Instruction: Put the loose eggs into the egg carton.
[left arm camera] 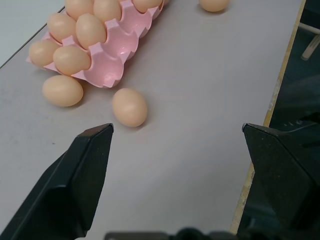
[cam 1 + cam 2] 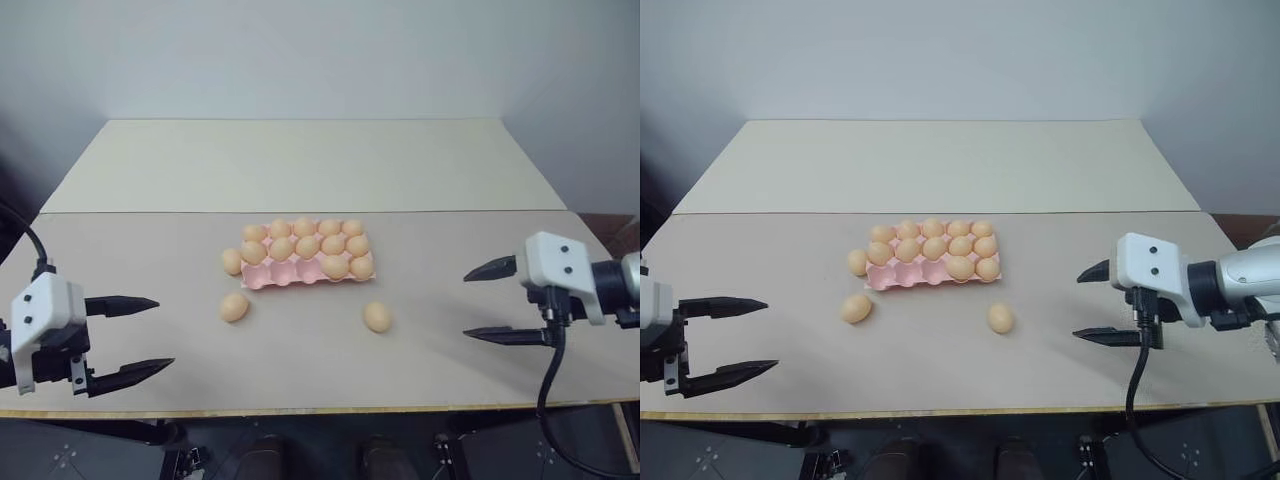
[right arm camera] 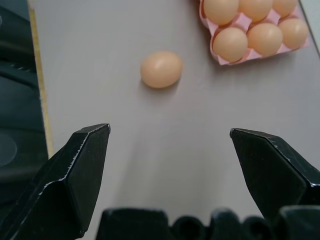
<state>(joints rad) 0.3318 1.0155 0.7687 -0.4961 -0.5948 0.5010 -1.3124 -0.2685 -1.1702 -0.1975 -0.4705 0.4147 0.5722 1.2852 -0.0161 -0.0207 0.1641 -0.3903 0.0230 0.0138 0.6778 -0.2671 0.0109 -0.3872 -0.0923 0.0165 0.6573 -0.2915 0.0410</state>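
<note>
Three loose eggs lie on the beige table (image 2: 450, 190) outside the egg carton (image 2: 305, 272), a pale pink tray near the table's middle. One egg (image 2: 232, 261) rests against the carton's left end, apparently touching it. A second egg (image 2: 234, 307) sits nearer the front edge, just left of the tray's near-left corner and apart from it. A third egg (image 2: 377, 317) lies off the near-right corner, also apart.

Twelve eggs appear to sit in the carton, filling the far and middle rows; the near row holds two at its right end (image 2: 361, 266), with bare pink cups to their left. The exact count is hard to confirm from the head camera, since the eggs crowd together and hide the cups' walls. In the left wrist view the tray's far portion is cut off by the frame; in the right wrist view just one corner of it shows.

Both arms hover over the table's near side, well apart from every egg. The left gripper (image 2: 130, 340) has its two black fingers spread wide and empty, pointing right. The right gripper (image 2: 497, 302) likewise has its fingers released and wide, holding nothing, pointing left toward the third egg.
</note>
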